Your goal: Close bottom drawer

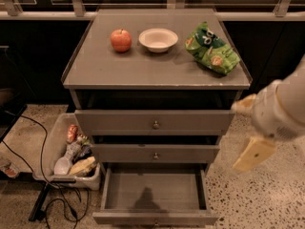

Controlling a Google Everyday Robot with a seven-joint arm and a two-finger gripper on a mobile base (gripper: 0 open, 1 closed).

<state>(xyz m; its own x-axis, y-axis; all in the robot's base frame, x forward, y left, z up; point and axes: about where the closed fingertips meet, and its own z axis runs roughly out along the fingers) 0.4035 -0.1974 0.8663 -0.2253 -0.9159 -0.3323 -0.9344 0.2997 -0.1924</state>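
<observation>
The bottom drawer [155, 217] is the lowest of three grey-brown drawers and is pulled far out. Its inside is empty, and its small round knob sits at the lower edge of the view. The middle drawer [155, 154] and the top drawer [155, 122] stand only slightly out. My gripper [249, 130] hangs at the right of the cabinet, level with the top and middle drawers, clear of the bottom drawer. Its two cream fingers [252, 154] stand apart, with nothing between them.
On the cabinet top [95, 70] lie a red apple [121, 40], a white bowl [158, 39] and a green chip bag [212, 49]. A plastic bin [50, 151] with bottles and packets stands on the floor at the left, with black cables [43, 194] beside it.
</observation>
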